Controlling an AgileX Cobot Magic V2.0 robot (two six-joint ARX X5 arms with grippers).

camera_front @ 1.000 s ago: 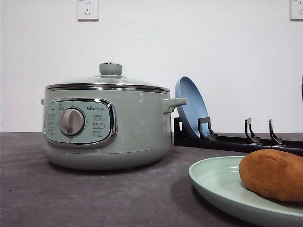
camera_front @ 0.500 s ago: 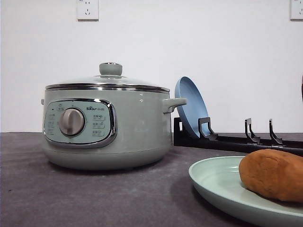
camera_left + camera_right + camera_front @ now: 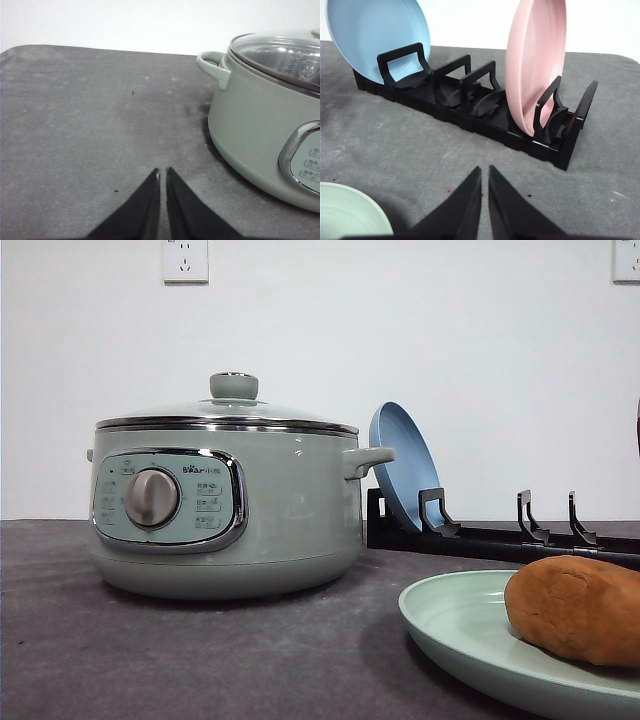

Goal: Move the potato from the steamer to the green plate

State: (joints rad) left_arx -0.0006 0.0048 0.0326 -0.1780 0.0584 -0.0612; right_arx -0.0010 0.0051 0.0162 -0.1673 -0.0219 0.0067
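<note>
Now potato point(image 3: 580, 610) sits on green plate point(image 3: 455, 625); steamer point(image 3: 290, 510) lidded. Left claw point(image 3: 163, 172) & right claw point(image 3: 485, 170) clenched, empty. Transfer looks done; no further move req'd.

My steamer point(image 3: 230, 502) has a smooth, slightly glossy pale green body; its panel rim and dial point(image 3: 152, 498) look like shiny metal, and the lid point(image 3: 280, 52) is clear glass with reflections. The potato point(image 3: 577, 608) has a matt, a little uneven skin. The green plate point(image 3: 455, 625) is matt and smooth — it looks like plastic. The blue plate point(image 3: 377, 35) and pink plate point(image 3: 536, 65) have the same soft finish. The rack point(image 3: 470, 102) is black plastic, faintly shiny. The table point(image 3: 90, 125) is grey, matt, lightly mottled. My fingers point(image 3: 147, 210) are black and matt.
</note>
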